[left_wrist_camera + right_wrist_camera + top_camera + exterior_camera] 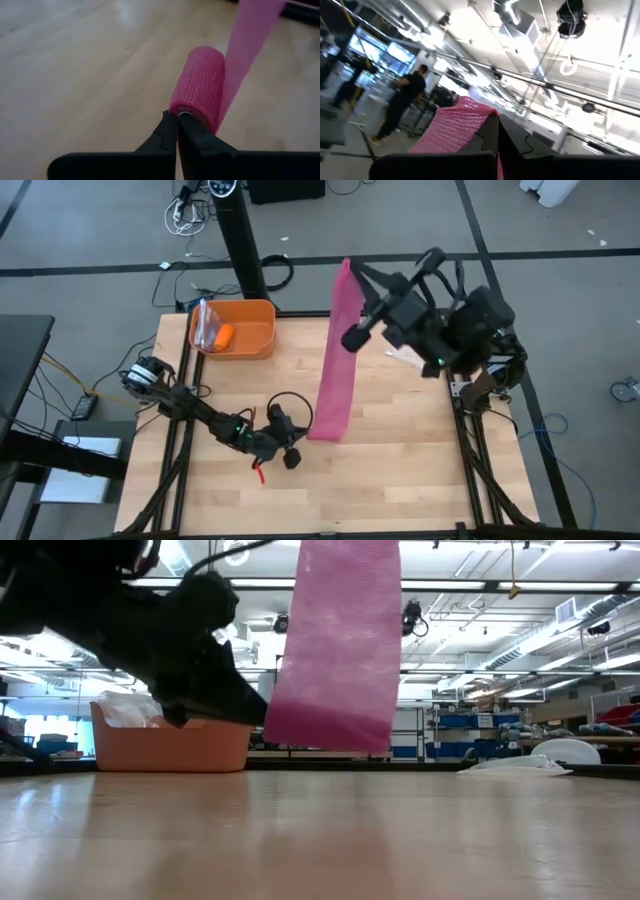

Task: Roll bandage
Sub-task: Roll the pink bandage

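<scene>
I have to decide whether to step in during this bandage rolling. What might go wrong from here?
The left gripper pinches only the end rim of the bandage roll, so the roll might twist free. The right gripper holds the strip high by its top edge; a slip would drop it slack onto the table.

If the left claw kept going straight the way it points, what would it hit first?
The left claw is already shut on the end of the magenta-pink fabric bandage roll; beyond the roll, probably bare wooden tabletop.
</scene>
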{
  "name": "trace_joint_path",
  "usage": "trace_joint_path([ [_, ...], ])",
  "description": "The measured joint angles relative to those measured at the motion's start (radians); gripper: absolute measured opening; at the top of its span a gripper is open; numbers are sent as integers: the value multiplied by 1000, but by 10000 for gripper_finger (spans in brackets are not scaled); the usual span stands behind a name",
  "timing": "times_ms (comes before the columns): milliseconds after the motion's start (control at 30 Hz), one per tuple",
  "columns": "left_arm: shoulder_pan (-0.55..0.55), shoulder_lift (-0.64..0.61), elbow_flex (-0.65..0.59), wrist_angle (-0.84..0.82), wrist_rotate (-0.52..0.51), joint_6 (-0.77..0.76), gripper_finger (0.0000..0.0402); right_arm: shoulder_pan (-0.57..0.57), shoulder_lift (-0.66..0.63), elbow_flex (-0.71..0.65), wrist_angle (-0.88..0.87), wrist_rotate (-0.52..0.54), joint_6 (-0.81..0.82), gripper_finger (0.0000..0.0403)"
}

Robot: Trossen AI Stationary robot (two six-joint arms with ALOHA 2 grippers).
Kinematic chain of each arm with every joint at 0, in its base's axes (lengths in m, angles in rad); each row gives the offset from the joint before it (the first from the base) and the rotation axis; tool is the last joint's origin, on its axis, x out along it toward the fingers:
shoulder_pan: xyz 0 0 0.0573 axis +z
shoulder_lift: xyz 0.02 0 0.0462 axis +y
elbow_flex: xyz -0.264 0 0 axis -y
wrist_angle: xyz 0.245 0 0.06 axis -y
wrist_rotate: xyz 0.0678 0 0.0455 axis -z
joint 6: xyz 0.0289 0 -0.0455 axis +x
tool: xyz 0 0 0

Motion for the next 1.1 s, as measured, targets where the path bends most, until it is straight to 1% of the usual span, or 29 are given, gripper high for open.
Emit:
trace_joint_path([
  [100,12,0,-20,1,2,-5,5,39,0,0,35,-9,-47,0],
  [200,19,0,-39,7,5,-17,5,60,0,0,68,-41,-72,0],
  [367,16,0,-50,37,34,5,5,59,-3,0,170,-49,-161,0],
  [467,-12,0,-45,104,58,66,5,19,-7,0,175,-49,-170,0],
  [633,-81,0,-11,168,59,170,5,-73,-8,0,148,-42,-179,0],
  [767,-156,0,42,168,50,239,5,-166,-8,0,37,-18,-158,0],
  [867,-218,0,93,156,17,299,5,-231,-8,0,-49,-3,-117,0],
  [933,-256,-1,132,122,-15,337,5,-268,-8,0,-101,-2,-69,0],
  [967,-274,-6,151,79,-40,346,5,-284,-8,0,-127,-2,-43,0],
  [1033,-308,-24,193,-50,-110,333,5,-312,-8,0,-169,-2,1,0],
  [1100,-343,-47,236,-203,-184,277,5,-333,-8,0,-199,-2,32,0],
])
